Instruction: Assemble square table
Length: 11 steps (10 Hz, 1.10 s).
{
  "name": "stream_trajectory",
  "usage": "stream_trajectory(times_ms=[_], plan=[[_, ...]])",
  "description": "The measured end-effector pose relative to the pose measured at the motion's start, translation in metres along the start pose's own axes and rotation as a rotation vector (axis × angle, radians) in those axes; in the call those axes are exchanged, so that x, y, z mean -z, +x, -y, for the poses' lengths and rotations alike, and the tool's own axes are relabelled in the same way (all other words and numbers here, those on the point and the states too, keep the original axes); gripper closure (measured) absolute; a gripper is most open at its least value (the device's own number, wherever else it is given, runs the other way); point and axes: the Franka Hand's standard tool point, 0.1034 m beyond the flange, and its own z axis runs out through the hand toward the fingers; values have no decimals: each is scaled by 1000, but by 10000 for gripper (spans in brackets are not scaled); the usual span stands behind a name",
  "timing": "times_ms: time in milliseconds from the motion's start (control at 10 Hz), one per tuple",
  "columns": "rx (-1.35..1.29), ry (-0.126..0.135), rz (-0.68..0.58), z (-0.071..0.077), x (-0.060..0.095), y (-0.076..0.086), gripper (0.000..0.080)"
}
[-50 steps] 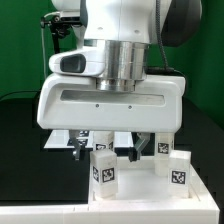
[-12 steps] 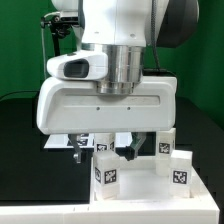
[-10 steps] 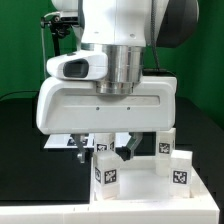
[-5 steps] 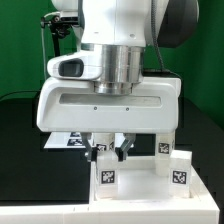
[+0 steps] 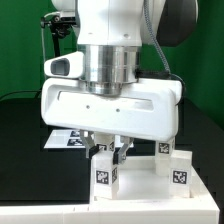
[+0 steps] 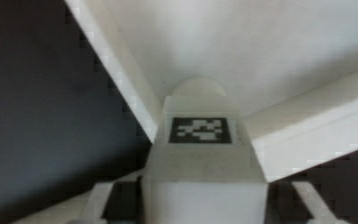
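Near the front of the worktop, I see my gripper clamped on a short white square tagged leg, three more legs loose beside it, none visibly attached.

A black table was seen carrying the white square tabletop, with the flat marker board laid on it behind, toward the exterior view's left.

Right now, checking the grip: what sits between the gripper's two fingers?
A white table leg with a tag sits between the gripper fingers, which are closed on it; both views show this.
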Motion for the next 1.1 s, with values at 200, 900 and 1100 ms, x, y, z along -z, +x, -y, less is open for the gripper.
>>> stream_trajectory(times_ms=[200,900,1100], plan=[[-274,-7,-5,1,-1,2,514],[-524,-18,-7,3,-1,1,324],[-352,-14,-8,2,2,3,160]])
